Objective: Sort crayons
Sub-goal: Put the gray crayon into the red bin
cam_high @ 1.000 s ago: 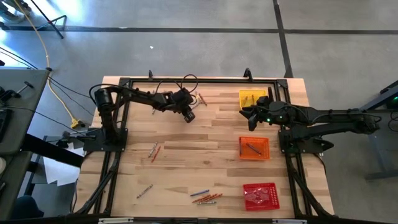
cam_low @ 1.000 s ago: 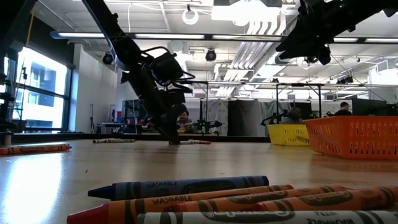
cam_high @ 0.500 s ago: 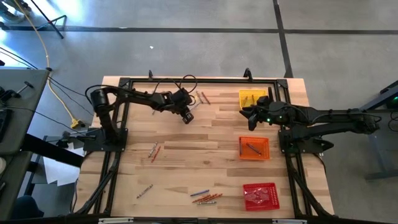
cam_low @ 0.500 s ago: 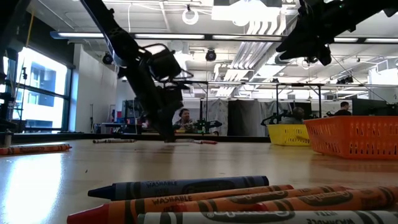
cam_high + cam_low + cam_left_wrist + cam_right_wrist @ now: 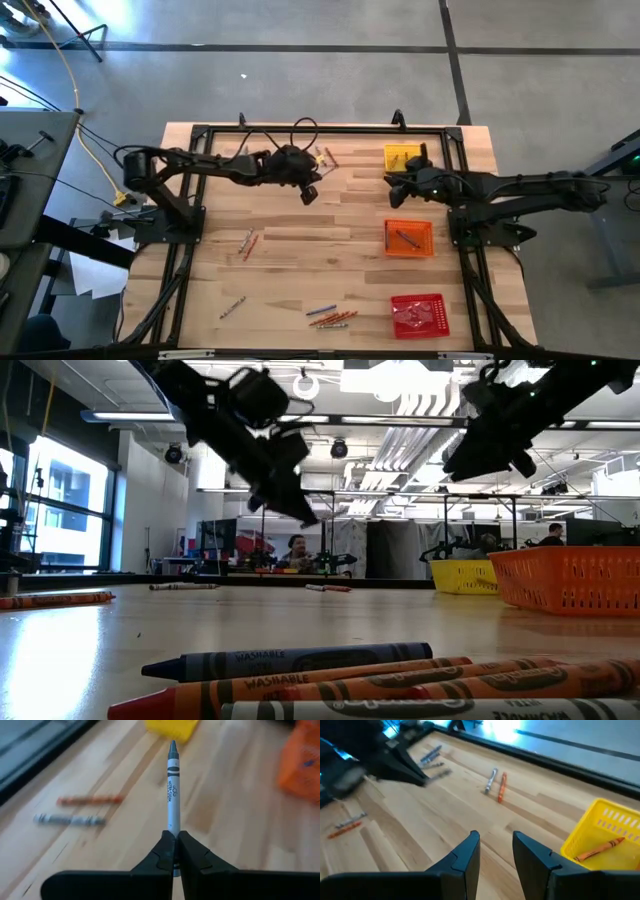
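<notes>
Grey and slim, a crayon [image 5: 173, 785] is pinched at its base by the closed left gripper [image 5: 311, 192], lifted above the table's far middle (two more crayons [image 5: 323, 157] lie just beyond). The right gripper [image 5: 392, 181] is held parted and empty beside the yellow tray [image 5: 402, 157]. The carry would best be kept level, so the stick is not levered loose.

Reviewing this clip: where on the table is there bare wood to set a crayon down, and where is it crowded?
Bare wood spans the middle, between the crayon pair and the orange tray, and below the left pincer. The near edge's crayon cluster beside the red tray is crowded, as is the yellow tray corner.
</notes>
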{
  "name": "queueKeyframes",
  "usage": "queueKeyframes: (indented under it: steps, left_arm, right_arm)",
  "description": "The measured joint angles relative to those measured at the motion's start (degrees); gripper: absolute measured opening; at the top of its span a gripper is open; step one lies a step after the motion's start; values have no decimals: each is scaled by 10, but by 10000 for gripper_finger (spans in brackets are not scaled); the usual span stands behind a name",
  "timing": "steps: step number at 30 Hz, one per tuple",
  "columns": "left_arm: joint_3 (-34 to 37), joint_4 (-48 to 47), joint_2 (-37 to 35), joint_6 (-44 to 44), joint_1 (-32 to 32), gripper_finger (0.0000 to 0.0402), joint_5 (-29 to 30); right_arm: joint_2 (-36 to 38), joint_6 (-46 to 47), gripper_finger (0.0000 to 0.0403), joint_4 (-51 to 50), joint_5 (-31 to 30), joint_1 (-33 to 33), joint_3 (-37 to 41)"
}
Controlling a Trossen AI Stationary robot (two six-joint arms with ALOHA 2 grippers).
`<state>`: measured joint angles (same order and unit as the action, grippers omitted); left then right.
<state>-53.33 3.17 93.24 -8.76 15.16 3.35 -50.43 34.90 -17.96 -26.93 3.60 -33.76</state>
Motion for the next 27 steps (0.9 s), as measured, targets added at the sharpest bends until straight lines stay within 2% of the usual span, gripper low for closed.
queueKeyframes:
  steps: [5,12,16,19,27]
  left_arm:
    - [0,47,-11,0,-27,0,2]
    - [0,113,-21,15,-67,0,38]
    - [-1,172,-21,21,-92,0,40]
    - [-1,212,-22,42,-110,0,43]
    - [-1,230,-21,92,-149,0,112]
  right_arm:
    - [-51,0,110,49,-1,-4,0]
    - [-111,-111,110,222,0,-57,0]
    - [-136,-159,110,304,-7,-90,0]
    - [-150,-177,110,339,-20,-109,0]
    - [-168,-199,110,401,-23,-131,0]
